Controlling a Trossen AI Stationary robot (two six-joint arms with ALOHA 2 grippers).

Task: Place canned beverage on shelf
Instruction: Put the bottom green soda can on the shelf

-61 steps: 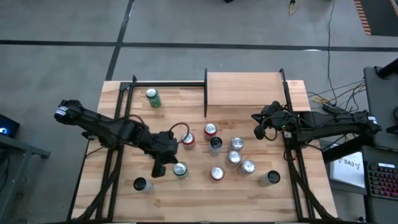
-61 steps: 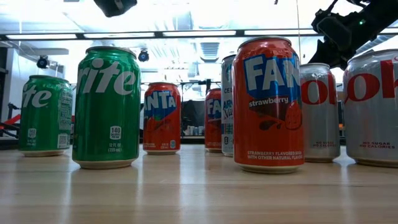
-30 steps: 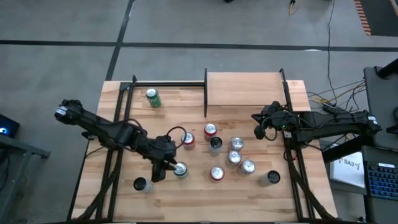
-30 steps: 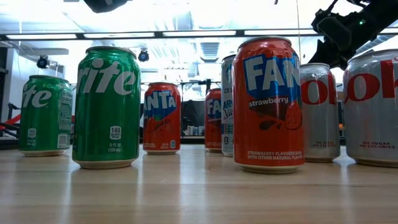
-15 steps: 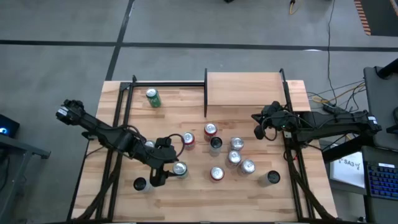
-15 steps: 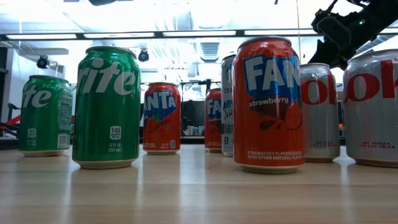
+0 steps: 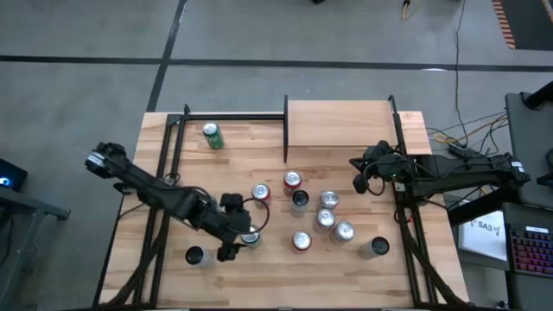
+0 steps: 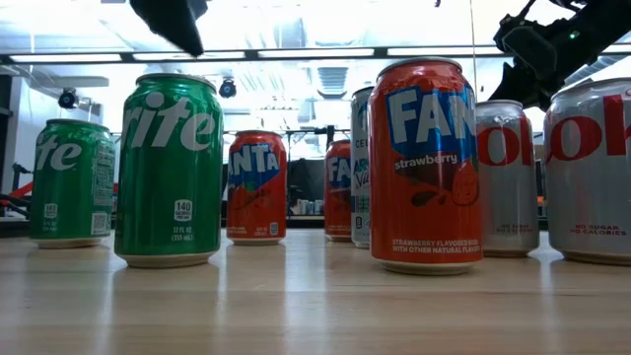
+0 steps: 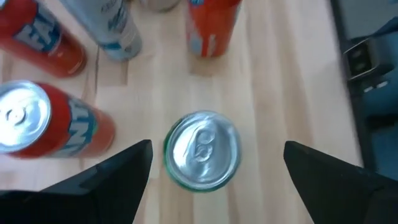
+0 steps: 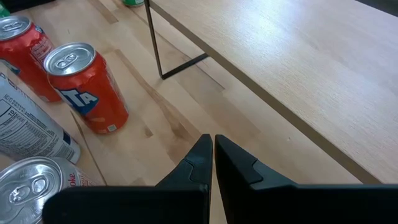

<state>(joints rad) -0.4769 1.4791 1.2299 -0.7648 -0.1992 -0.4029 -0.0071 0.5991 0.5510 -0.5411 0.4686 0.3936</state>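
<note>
Since a second ago your left gripper (image 7: 239,244) has come down a little and spread its fingers wide; it now hangs directly over the green can (image 9: 202,150), one finger on each side, not touching, holding nothing. In the low view a dark fingertip now shows above that can's rim.

Room to move: a red can (image 9: 38,130) stands just beside the left finger; the other finger's side is bare tabletop (image 9: 286,93). A dark can (image 7: 195,256) sits near the front edge.

Farther back, your right gripper (image 10: 213,149) waits with fingers pressed together, empty, just in front of the shelf (image 7: 337,128), which stands at the far edge, well apart from the green can.
</note>
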